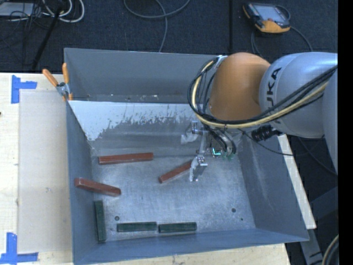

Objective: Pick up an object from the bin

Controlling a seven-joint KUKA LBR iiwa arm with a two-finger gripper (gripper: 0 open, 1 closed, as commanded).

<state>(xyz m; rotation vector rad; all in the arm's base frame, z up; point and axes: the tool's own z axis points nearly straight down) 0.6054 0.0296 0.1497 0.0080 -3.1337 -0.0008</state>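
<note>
I saw the gripper (197,169) low at the right end of a slanted brown stick (174,174) in the middle of the bin (121,76). I could not tell whether it was apart or clamped on that stick. I judged the pick not yet made, since the stick lay on the floor. To the left lay a long brown stick (126,158) and a nearer brown stick (97,186). The green sticks (136,227) lined the near edge, well apart from it and blocking nothing.

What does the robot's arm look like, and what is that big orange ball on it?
The arm is thick, round and silvery grey, with black letters spelling KUKA on its side. The orange ball is a smooth rounded cover over its wrist. Black and yellowish cables loop around that cover. Below it hangs a small gripper of shiny metal.
</note>
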